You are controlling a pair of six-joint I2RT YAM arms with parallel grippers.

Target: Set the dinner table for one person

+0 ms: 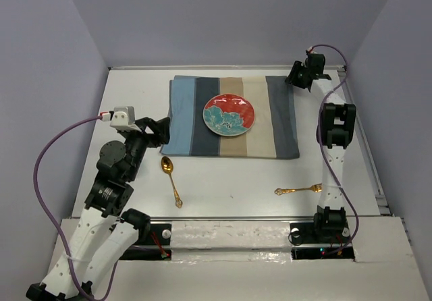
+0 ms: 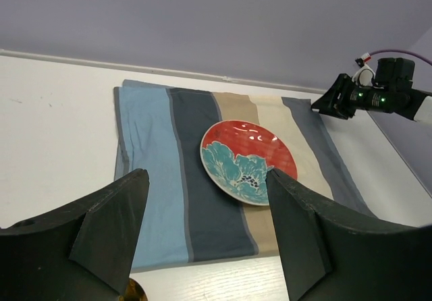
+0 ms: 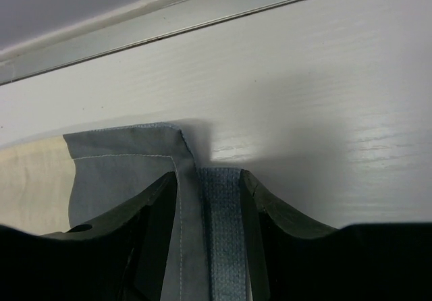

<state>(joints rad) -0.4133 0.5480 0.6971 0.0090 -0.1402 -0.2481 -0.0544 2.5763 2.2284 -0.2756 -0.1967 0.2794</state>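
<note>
The dinner table (image 1: 236, 179) was the white top that filled the space ahead of both arm bases, and everything else lay on it. The striped cloth mat (image 1: 196, 119) lay flat across its far middle, apparently as the base of the single place setting. The red and teal flowered plate (image 1: 229, 115) sat near the mat's centre, where a diner's plate belongs.

The cutlery lay well apart from that setting, on bare table nearer the arms. The gold spoon (image 1: 171, 178) lay below the mat's near left corner, and the gold fork (image 1: 298, 190) lay off to the near right, so both probably remained to be placed beside the plate.

The right gripper (image 3: 208, 186) was at the mat's far right corner. Its jaws were drawn narrow, with a raised fold of the blue hem pinched between them, most likely to tug that corner straight.

The left gripper (image 2: 206, 200) hung at the mat's left edge with its jaws spread wide and nothing between them. It touched no cloth that I could see, and a gold glint showed just beneath it in the left wrist view, probably the spoon's bowl.
</note>
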